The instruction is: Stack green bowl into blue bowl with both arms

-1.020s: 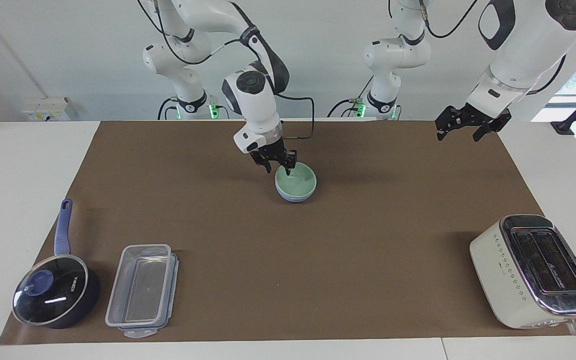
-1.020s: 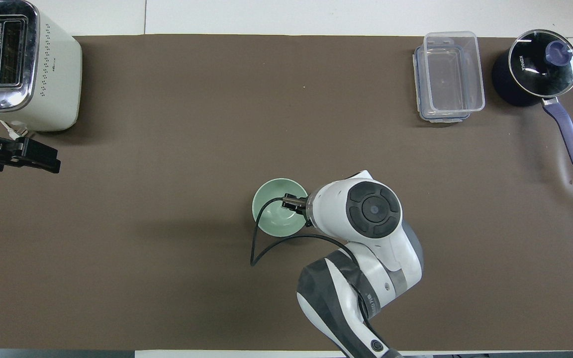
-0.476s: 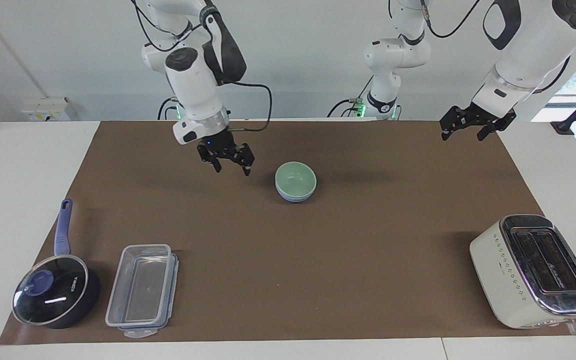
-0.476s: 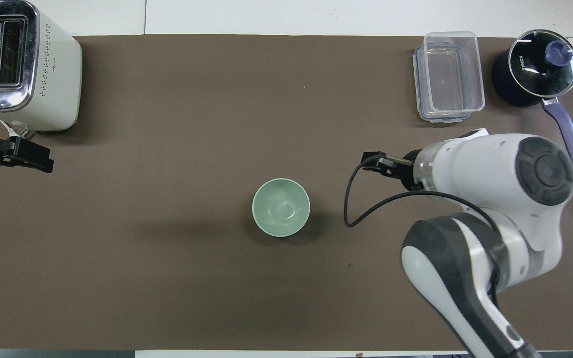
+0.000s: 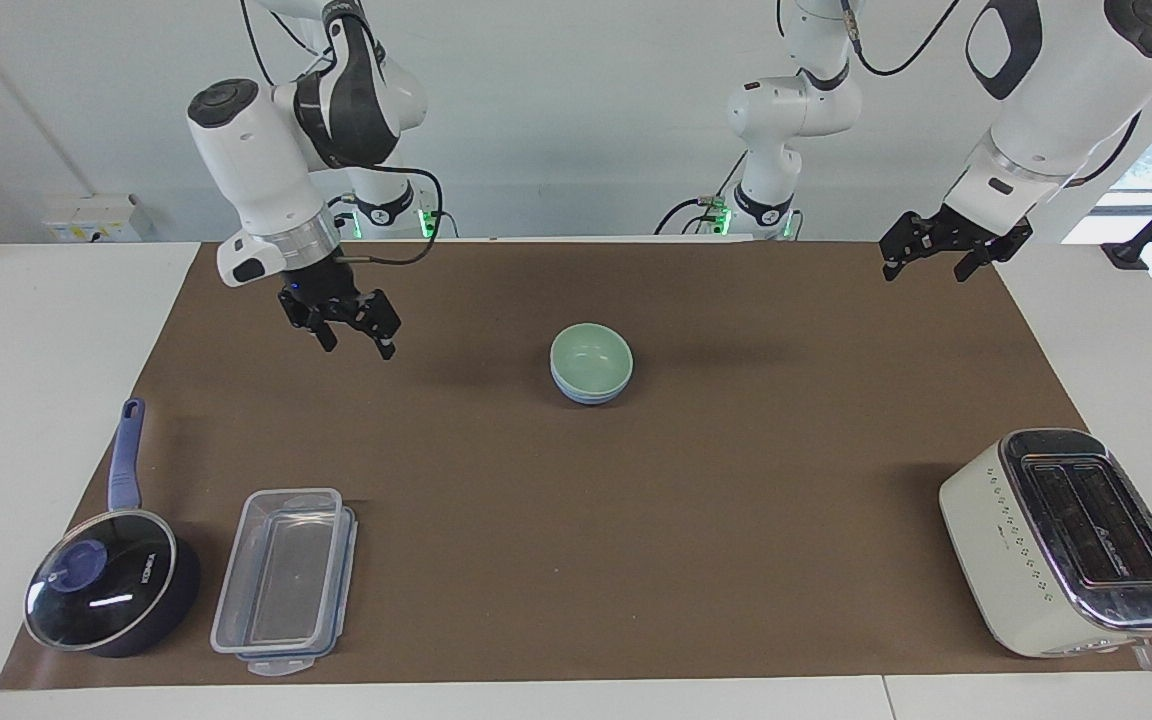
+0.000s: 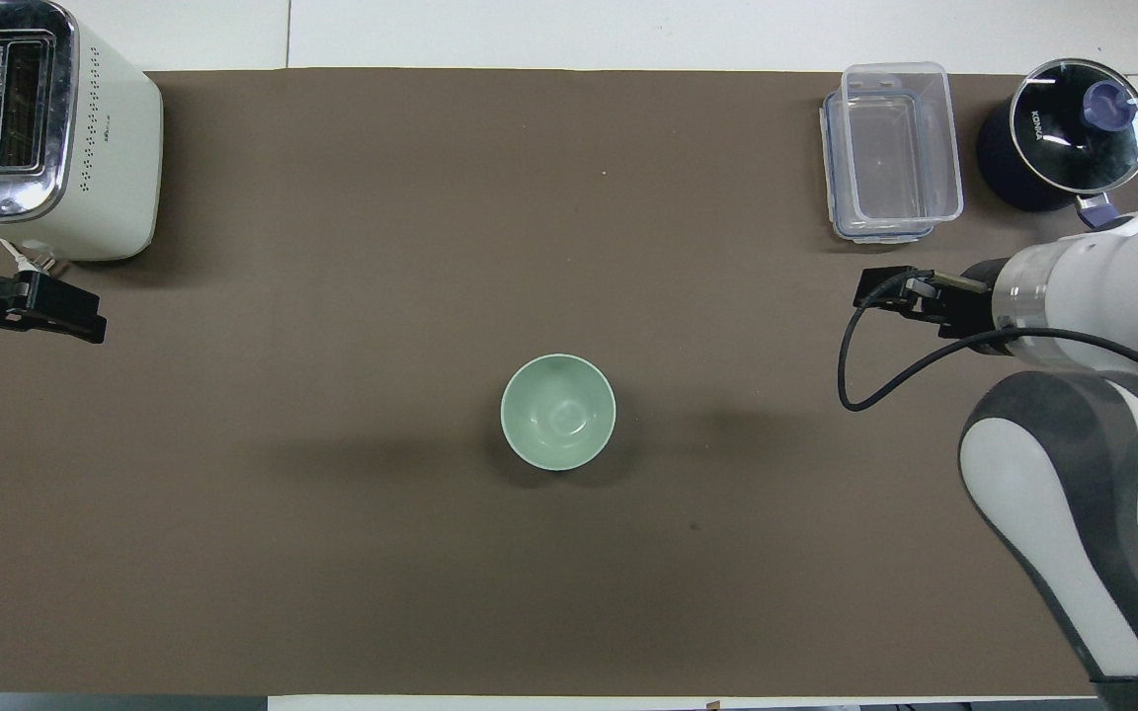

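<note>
The green bowl (image 5: 591,353) sits nested inside the blue bowl (image 5: 586,397) in the middle of the brown mat; only a strip of the blue bowl's wall shows under it. In the overhead view only the green bowl (image 6: 558,412) shows. My right gripper (image 5: 358,345) is open and empty, raised over bare mat toward the right arm's end, well apart from the bowls; it also shows in the overhead view (image 6: 875,290). My left gripper (image 5: 924,268) is open and empty, waiting raised over the mat's edge at the left arm's end (image 6: 75,321).
A white toaster (image 5: 1066,540) stands at the left arm's end, farther from the robots than the bowls. A clear lidded container (image 5: 286,580) and a dark blue lidded saucepan (image 5: 111,585) stand at the right arm's end. The brown mat (image 5: 736,500) covers the table.
My right gripper has let go of the green bowl, risen and swung away toward the right arm's end. The stacked bowls stay put. The left gripper has barely moved.
</note>
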Tool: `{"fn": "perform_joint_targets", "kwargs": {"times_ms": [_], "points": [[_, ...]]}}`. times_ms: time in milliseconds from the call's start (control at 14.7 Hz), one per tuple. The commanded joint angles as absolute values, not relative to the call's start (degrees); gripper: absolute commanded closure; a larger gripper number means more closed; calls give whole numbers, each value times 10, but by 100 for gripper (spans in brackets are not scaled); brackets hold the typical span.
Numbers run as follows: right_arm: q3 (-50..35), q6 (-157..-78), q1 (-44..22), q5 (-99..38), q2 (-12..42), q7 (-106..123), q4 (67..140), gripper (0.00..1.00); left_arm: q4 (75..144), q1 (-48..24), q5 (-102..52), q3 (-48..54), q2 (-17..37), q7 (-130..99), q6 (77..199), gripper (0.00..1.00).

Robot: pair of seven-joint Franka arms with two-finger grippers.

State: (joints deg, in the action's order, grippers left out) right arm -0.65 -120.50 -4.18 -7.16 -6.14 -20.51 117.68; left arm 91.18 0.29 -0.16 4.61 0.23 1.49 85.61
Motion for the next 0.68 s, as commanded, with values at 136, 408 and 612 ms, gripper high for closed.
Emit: {"fn": "perform_joint_targets", "kwargs": {"times_ms": [136,408,612], "points": [[-13,-1109,-4,-31,-65,-183,1108,0,927,1,14,45,-12,11,863,0],[-13,-1026,7,-7,-51,-143,1036,0,928,1,14,45,-12,11,863,0],[-12,-967,9,1,-25,-131,968,0,928,1,14,45,-12,11,863,0]]}}
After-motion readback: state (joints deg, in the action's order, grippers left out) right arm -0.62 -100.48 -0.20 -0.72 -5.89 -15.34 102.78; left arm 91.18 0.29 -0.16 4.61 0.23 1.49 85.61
